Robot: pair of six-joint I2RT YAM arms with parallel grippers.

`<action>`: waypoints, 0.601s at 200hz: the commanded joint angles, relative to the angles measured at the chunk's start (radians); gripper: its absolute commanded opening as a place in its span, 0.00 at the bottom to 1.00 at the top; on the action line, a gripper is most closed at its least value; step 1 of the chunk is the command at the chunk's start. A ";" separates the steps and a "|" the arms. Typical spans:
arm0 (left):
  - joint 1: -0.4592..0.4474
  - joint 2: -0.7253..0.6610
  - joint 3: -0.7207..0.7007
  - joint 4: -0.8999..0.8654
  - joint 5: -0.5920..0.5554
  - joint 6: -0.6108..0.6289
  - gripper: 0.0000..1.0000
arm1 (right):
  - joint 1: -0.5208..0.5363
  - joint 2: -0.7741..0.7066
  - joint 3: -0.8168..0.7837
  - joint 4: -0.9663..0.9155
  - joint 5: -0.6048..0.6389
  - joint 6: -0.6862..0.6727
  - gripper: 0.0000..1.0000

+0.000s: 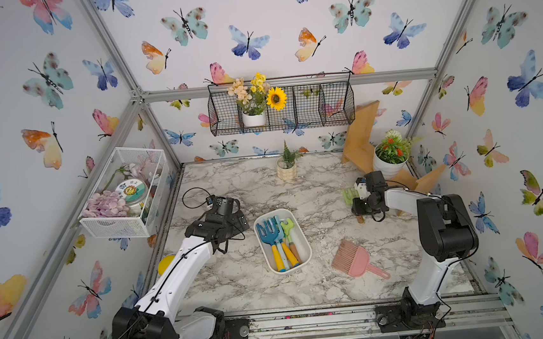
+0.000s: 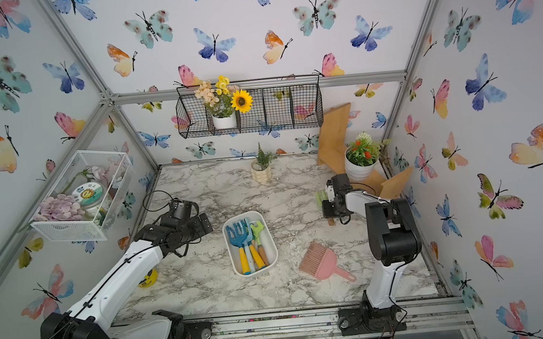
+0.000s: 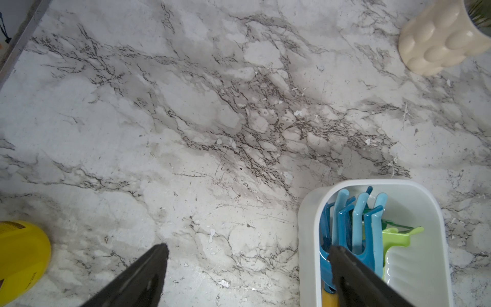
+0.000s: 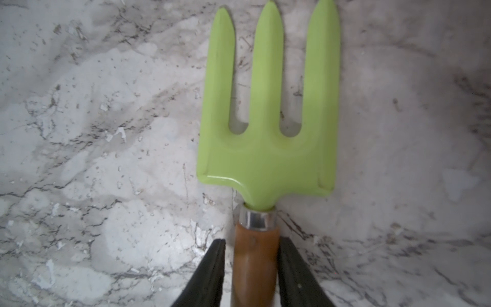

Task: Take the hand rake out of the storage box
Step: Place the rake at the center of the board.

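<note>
Marble-patterned tabletop, gritty with pale flecks, enclosed by butterfly-papered walls. Findings follow.

Item 1: the storage box sits near the table's middle. Inside it lie blue-headed tools on yellow handles and one green-headed tool.

Item 2: what I take to be the hand rake, green with three tines and a brown wooden handle, is outside the storage box. It lies flat on the marble, well to the right of the box and further back. On that reading only the release is left.

Item 3: my right gripper straddles the handle just behind its metal collar. My right fingers stand slightly parted. A sliver of table shows between one pad and the wood, and the other pad looks to be touching or nearly so. I judge there is no clamp on it.

Item 4: my left gripper hangs just left of the storage box, spread wide and holding nothing. One of my left fingers overlaps the box rim in the wrist view.

Risks:
- If I lift my right fingers away while a pad rubs the handle, the rake may drag, roll or skid on the grit.
- Backing out carelessly could knock the white flowerpot, which stands beyond the rake from the storage box.
- If my left fingers drop, they could snag the blue tools or shove the box.
</note>
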 commanded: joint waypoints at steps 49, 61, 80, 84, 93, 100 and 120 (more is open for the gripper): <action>0.005 -0.022 0.004 -0.010 0.016 0.011 0.99 | -0.002 -0.114 0.036 -0.094 -0.001 0.025 0.50; 0.006 -0.023 0.003 -0.013 0.014 0.011 0.99 | -0.001 -0.154 0.054 -0.119 0.005 0.035 0.52; 0.008 -0.015 0.003 -0.015 0.010 0.008 0.99 | 0.018 -0.211 0.088 -0.166 0.017 0.049 0.53; 0.007 -0.013 0.004 -0.015 0.009 0.008 0.99 | 0.026 -0.224 0.095 -0.176 0.016 0.053 0.54; 0.009 -0.006 0.005 -0.019 0.006 0.008 0.99 | 0.056 -0.251 0.108 -0.194 0.019 0.066 0.54; 0.010 0.000 0.006 -0.023 0.000 0.005 0.99 | 0.091 -0.271 0.115 -0.205 0.026 0.079 0.54; 0.028 0.021 0.008 -0.024 0.034 -0.004 0.99 | 0.224 -0.333 0.118 -0.212 0.057 0.137 0.54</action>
